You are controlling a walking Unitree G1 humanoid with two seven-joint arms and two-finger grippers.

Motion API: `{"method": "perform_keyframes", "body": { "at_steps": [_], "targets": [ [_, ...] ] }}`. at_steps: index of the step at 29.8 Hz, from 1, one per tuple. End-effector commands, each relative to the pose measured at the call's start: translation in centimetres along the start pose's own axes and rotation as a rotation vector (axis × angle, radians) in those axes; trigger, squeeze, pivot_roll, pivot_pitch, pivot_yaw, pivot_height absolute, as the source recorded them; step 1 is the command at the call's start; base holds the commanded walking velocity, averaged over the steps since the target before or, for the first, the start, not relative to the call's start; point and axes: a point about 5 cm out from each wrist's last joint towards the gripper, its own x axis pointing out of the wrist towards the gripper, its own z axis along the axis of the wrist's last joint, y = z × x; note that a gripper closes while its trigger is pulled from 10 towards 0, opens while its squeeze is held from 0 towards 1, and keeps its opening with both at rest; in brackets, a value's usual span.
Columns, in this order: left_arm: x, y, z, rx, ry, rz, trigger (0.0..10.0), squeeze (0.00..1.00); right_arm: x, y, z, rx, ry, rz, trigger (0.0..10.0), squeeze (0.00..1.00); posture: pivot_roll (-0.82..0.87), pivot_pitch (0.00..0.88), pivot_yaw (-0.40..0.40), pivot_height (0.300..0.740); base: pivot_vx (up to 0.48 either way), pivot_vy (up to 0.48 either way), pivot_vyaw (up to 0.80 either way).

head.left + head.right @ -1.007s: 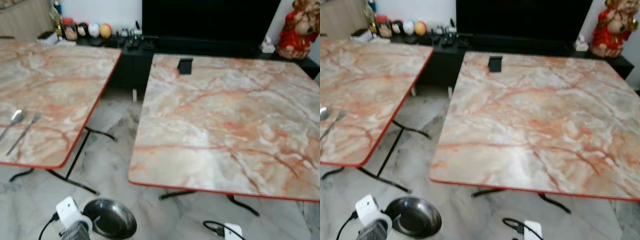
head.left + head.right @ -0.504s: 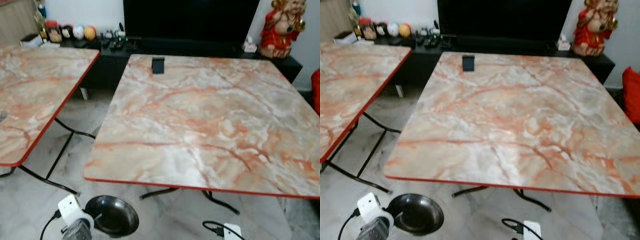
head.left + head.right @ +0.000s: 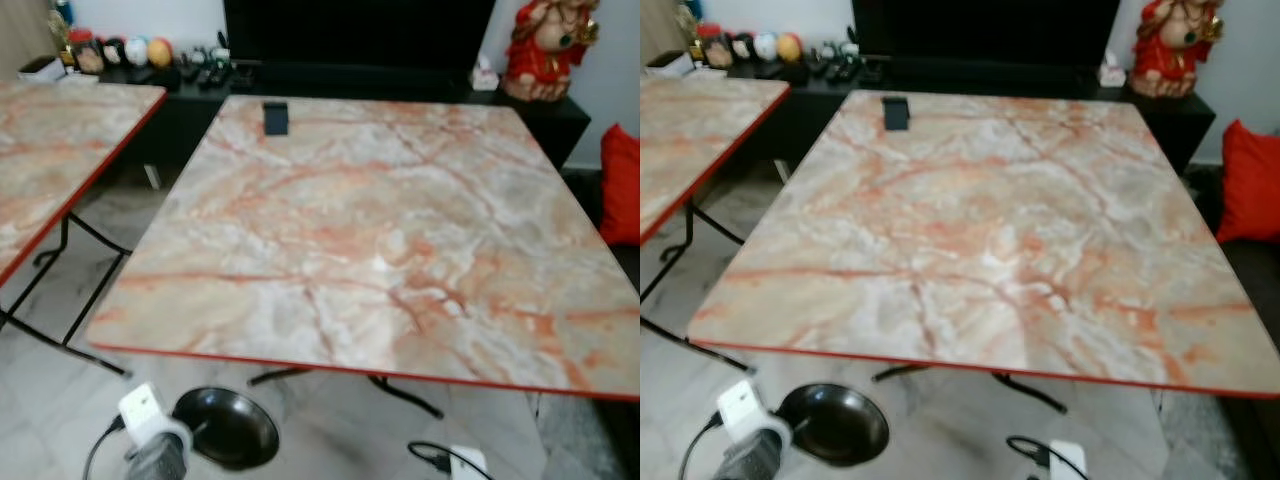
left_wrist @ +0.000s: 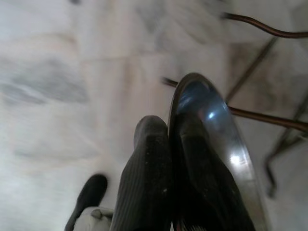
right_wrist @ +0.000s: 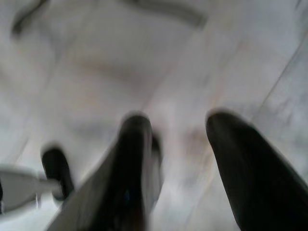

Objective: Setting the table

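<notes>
Bowl (image 4: 211, 144) sits clamped by the rim in our left gripper (image 4: 168, 144); marble table (image 3: 380, 230) lies at twelve o'clock; right gripper (image 5: 185, 154) splayed.

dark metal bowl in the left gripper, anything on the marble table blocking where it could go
Nothing visible does. The left gripper holds the dark round metal bowl below the near edge of the marble table. The small black object sits at the far edge.
</notes>
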Motion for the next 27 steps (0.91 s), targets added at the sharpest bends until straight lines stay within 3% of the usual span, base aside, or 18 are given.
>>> {"method": "perform_keyframes", "body": {
  "at_steps": [1,14,27],
  "targets": [
    [0.0,0.9,0.3,0.023,0.000,0.021,10.0,0.00,0.1,0.6,0.1,0.014,-0.007,0.010,10.0,0.00,-0.01,0.000,-0.028,0.740,0.000,-0.352,0.00],
    [0.0,0.3,0.0,0.070,0.021,-0.021,10.0,0.00,0.1,0.6,0.3,0.026,-0.015,-0.002,10.0,0.00,-0.01,0.000,-0.022,0.740,0.000,-0.347,0.00],
    [-0.1,-0.1,-0.7,0.202,0.083,-0.111,10.0,0.00,0.1,0.7,0.1,0.043,-0.012,0.000,10.0,0.00,-0.01,0.000,-0.005,0.740,0.000,0.000,-0.03]
  ]
}}
